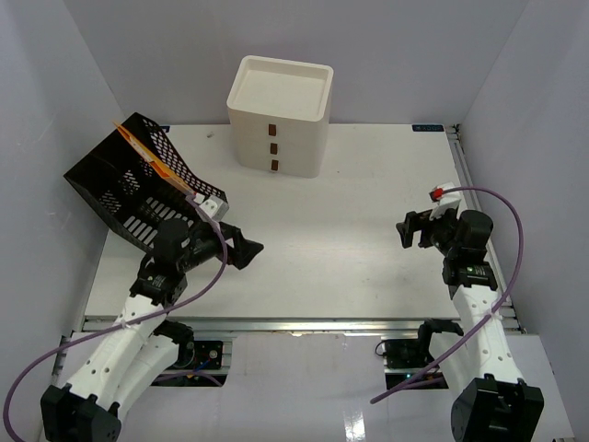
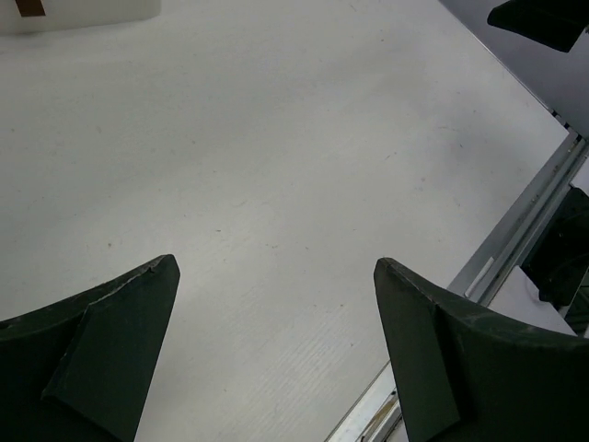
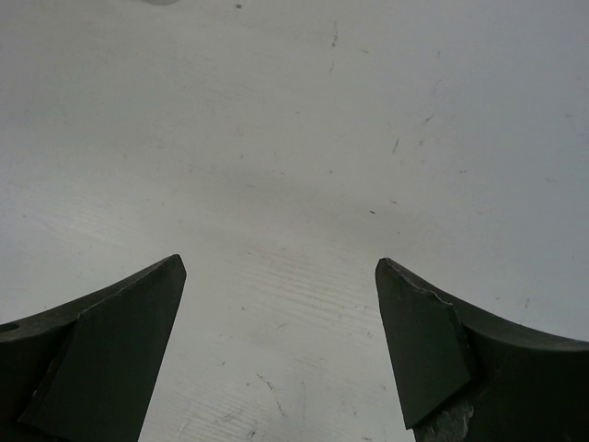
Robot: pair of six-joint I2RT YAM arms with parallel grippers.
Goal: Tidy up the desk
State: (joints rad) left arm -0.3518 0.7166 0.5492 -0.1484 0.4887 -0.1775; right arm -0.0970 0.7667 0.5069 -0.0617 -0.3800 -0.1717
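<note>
The large flat white rectangular tabletop is found spread in front of and to both sides of the white three-drawer box with brown handles, which stands at its far middle. A metal rail is noted along the tabletop's near edge, opposite the box. A black mesh file rack is seen to the left of the box, tipped at an angle, with thin orange sheets showing at its upper edge. The left pincer is found in front of the box and to its left, spread wide, with nothing between its fingers and only bare surface beneath it. The right pincer, in front of the box and to its right, is likewise spread nearly to the full and is empty. The tabletop is judged rigid, heavy and fixed, and is not a thing to be gripped. Its surface appears smooth and hard, so articles are expected to slide readily on it when pushed. Hold is judged best taken on the rack's open rim or mesh wall, with a finger placed on either side. The rack is expected to be light and stiff, and liable to shed its sheets if tipped further.
</note>
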